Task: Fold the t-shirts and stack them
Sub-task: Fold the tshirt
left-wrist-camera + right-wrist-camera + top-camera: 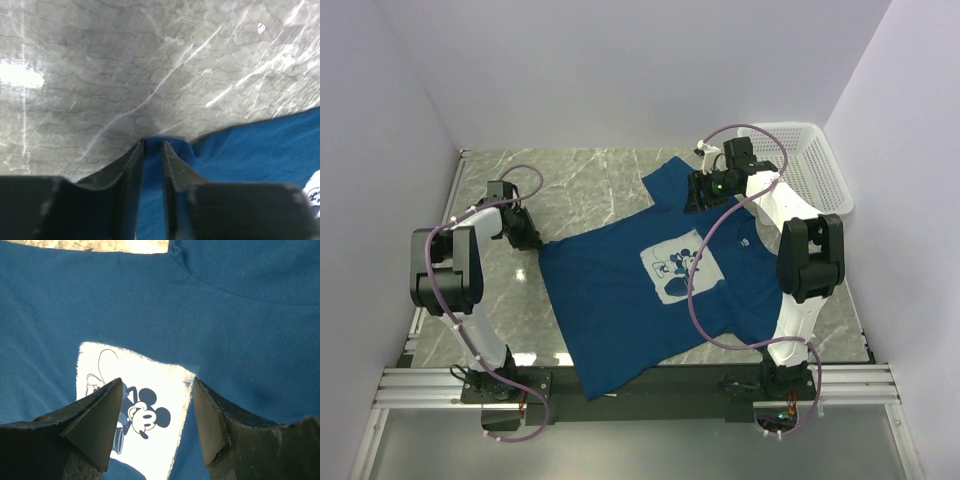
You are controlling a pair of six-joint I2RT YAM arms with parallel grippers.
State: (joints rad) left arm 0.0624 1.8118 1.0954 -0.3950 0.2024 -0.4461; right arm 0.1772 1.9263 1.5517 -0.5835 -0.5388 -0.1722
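Left wrist, t-shirt (260, 150) hem in left tool (152, 144) (pinched)

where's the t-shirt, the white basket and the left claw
t-shirt (620, 320): top view, lower body cloth
white basket (798, 127): top view, its far rim
left claw (152, 144): left wrist view, between its fingertips
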